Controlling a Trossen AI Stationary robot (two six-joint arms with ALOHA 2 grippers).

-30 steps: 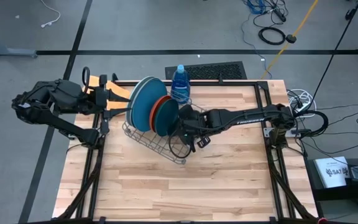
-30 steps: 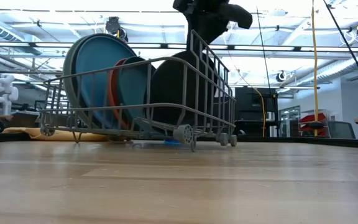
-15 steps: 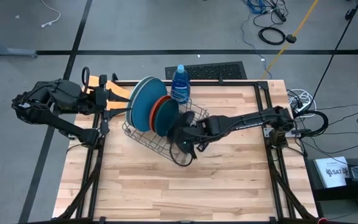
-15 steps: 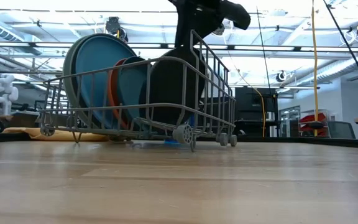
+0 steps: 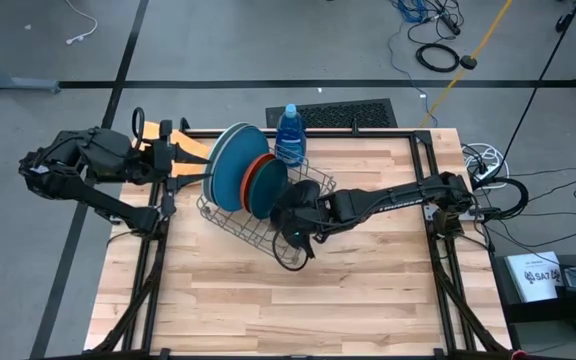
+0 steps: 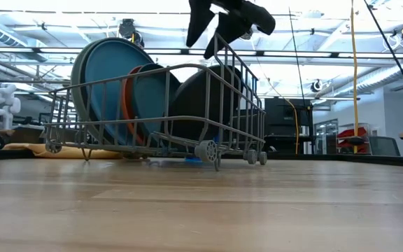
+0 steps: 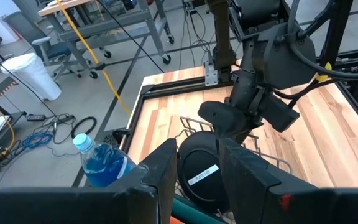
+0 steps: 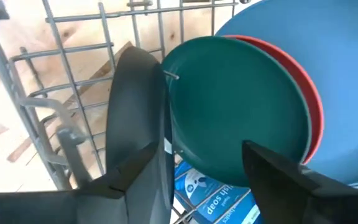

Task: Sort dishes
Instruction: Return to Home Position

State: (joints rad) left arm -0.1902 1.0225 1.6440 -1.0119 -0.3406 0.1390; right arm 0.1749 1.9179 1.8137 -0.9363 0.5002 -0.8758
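Note:
A wire rack [image 5: 230, 222] stands on the table and holds the plates on edge. A large plate stands farthest left, then the large blue plate, the orange plate [image 5: 259, 164], the dark teal plate [image 5: 268, 190] and the black plate [image 5: 300, 198]. In the low view the black plate [image 6: 203, 105] rests on its rim between the rack wires. My right gripper [image 6: 199, 50] hangs open just above its top edge and touches nothing. In the right wrist view my right gripper [image 8: 199, 149] has its left finger near the black plate's rim [image 8: 135, 106]. My left gripper [image 7: 197, 168] waits open at the table's far left corner.
A blue dish soap bottle [image 5: 290, 130] stands just beyond the rack's far side. A folded yellow cloth [image 5: 194, 150] lies under my left arm. The near half of the wooden table [image 5: 298, 310] is bare board. Metal frame rails run along the table's edges.
My right gripper set the black plate down into the rack beside the teal plate, tipping it toward the other plates. It then opened, let go and rose a little. The plate now stands by itself in the rack.

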